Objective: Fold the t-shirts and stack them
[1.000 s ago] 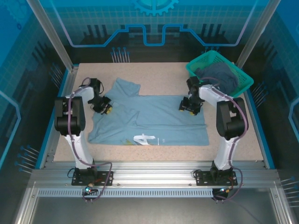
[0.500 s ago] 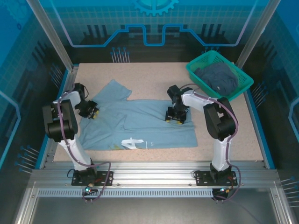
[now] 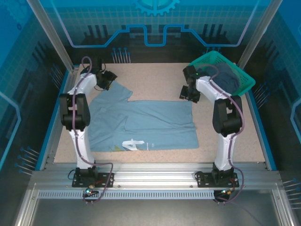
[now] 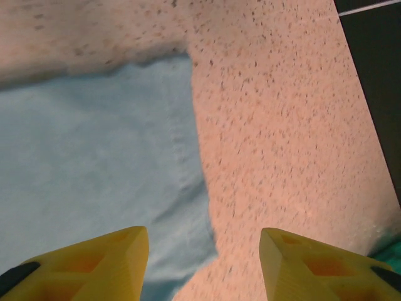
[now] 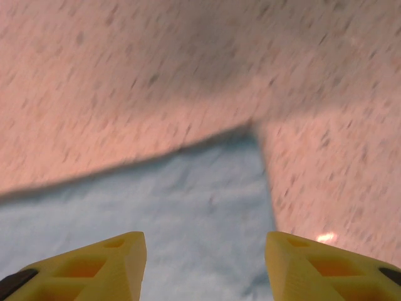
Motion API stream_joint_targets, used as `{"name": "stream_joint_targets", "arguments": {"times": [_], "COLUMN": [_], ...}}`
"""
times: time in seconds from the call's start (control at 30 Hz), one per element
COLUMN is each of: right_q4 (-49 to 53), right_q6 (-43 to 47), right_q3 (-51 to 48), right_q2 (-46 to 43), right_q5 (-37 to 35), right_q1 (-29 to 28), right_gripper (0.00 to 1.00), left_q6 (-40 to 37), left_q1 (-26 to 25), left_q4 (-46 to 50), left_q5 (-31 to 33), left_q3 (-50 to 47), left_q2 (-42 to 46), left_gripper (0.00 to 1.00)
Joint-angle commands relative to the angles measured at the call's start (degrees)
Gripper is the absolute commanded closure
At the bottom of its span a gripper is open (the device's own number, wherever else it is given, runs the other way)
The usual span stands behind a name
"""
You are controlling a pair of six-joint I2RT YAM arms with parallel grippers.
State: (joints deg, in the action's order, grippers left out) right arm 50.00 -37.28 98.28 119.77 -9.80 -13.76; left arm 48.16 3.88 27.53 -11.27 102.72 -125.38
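A pale blue-grey t-shirt (image 3: 141,123) with white lettering lies spread flat across the middle of the table. A darker slate t-shirt (image 3: 225,77) is heaped in the teal basket (image 3: 244,84) at the back right. My left gripper (image 3: 109,79) hovers open over the far left sleeve (image 4: 94,163), its yellow fingers (image 4: 113,257) holding nothing. My right gripper (image 3: 189,92) hangs open above the shirt's far right corner (image 5: 213,194), also holding nothing.
Bare speckled tabletop (image 3: 155,80) runs along the back between the two grippers. The table's raised blue edge (image 3: 66,82) is close to the left gripper. The basket stands right behind the right arm.
Both grippers have let go of the shirt and lifted toward the back of the table. The left jaws opened. The shirt was dragged leftward before that and now lies still.
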Motion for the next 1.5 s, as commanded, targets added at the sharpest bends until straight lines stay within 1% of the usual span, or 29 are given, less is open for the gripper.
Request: {"name": "stream_joint_targets", "arguments": {"times": [0.0, 0.07, 0.13, 0.2, 0.3, 0.4, 0.47, 0.5, 0.57, 0.7, 0.8, 0.87, 0.97, 1.03, 1.07, 1.13, 1.17, 1.33, 1.47], "right_q4": [2.74, 3.57, 4.57, 6.79, 8.37, 8.98, 8.55, 8.33, 8.45, 8.11, 8.03, 8.13, 7.97, 7.61, 7.36, 6.97, 6.87, 6.45, 6.15], "right_q6": [-0.84, -1.25, -1.39, -2.01, -3.58, -4.70, -4.95, -4.88, -4.76, -4.32, -3.86, -3.53, -3.59, -3.66, -3.75, -3.92, -3.93, -3.86, -3.94], "right_q3": [3.49, 5.94, 8.62, 10.84, 11.23, 10.39, 9.79, 9.70, 10.04, 10.19, 10.46, 10.66, 10.14, 9.33, 8.92, 8.06, 7.83, 7.02, 6.32], "right_q2": [5.82, 8.29, 10.76, 12.50, 13.20, 13.08, 12.90, 12.93, 12.97, 12.33, 11.84, 11.66, 11.43, 11.13, 10.94, 10.53, 10.41, 10.18, 10.05], "right_q5": [-4.09, -4.09, -2.96, -3.28, -3.69, -4.23, -4.53, -4.52, -4.49, -4.30, -3.86, -3.82, -3.57, -2.93, -2.63, -2.29, -2.28, -1.76, -1.03], "right_q1": [0.58, 1.07, 1.27, 1.02, 1.03, 0.98, 1.00, 0.93, 0.88, 0.64, 0.25, -0.04, -0.15, -0.13, -0.13, -0.22, -0.22, 0.04, 0.28], "right_gripper": [0.46, 0.47, 0.48, 0.50, 0.53, 0.63, 0.79, 0.84, 0.88, 0.93, 0.95, 0.95, 0.95, 0.95, 0.95, 0.95, 0.95, 0.95, 0.94], "left_q6": [2.71, 1.36, -0.83, -3.15, -6.42, -7.07, -6.94, -7.02, -6.94, -6.57, -7.99, -8.17, -8.13, -9.89, -11.02, -13.69, -14.88, -17.77, -17.76], "left_q1": [0.52, 0.54, 0.51, 0.28, -0.40, -0.71, -1.10, -1.36, -1.75, -2.51, -3.17, -3.43, -3.85, -4.55, -4.98, -6.12, -6.43, -6.86, -6.69], "left_q4": [-9.37, -11.37, -7.45, -3.48, 0.28, 3.65, 4.05, 4.31, 5.22, 6.96, 11.55, 13.08, 18.09, 21.27, 21.66, 21.38, 20.93, 19.97, 21.96], "left_q5": [-2.60, -3.27, -3.93, -3.85, -1.14, 2.43, 4.03, 4.75, 6.30, 8.86, 14.05, 17.34, 22.51, 26.76, 28.54, 33.09, 34.38, 35.15, 33.19], "left_q3": [3.10, 5.49, 11.10, 15.84, 19.60, 21.65, 21.77, 21.90, 22.64, 25.26, 29.77, 31.13, 35.09, 38.55, 39.11, 39.07, 39.05, 39.39, 42.49], "left_q2": [-4.83, -7.18, -10.51, -13.01, -14.85, -16.18, -16.55, -16.80, -17.45, -19.69, -22.02, -22.82, -25.01, -26.43, -26.58, -26.33, -26.32, -27.30, -29.81], "left_gripper": [0.46, 0.46, 0.45, 0.45, 0.45, 0.44, 0.42, 0.41, 0.41, 0.42, 0.42, 0.42, 0.42, 0.42, 0.41, 0.37, 0.36, 0.37, 0.39]}}
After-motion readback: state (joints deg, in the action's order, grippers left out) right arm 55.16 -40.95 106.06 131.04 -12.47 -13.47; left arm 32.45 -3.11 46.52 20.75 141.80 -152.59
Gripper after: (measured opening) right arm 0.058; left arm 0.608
